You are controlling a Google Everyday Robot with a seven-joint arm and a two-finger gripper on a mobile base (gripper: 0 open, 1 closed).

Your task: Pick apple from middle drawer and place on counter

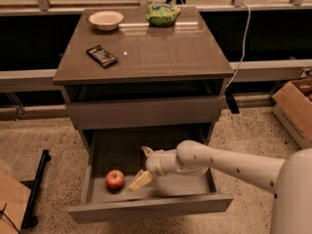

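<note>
The red apple [115, 179] lies in the front left part of the open middle drawer [151, 208]. My gripper [142, 166] is down inside the drawer, just right of the apple, with its fingers open and nothing between them. The lower fingertip [139, 181] is close beside the apple and does not touch it. The upper fingertip [146, 151] points toward the drawer's back. The white arm reaches in from the right. The counter [156, 52] is the glossy grey-brown top of the cabinet above.
On the counter are a cream bowl [106, 19], a green snack bag [163, 13] and a dark flat device [101, 56]. The closed upper drawer front [146, 112] overhangs the open drawer. A cardboard box [296, 108] stands on the floor at right, and a black bar [35, 189] at left.
</note>
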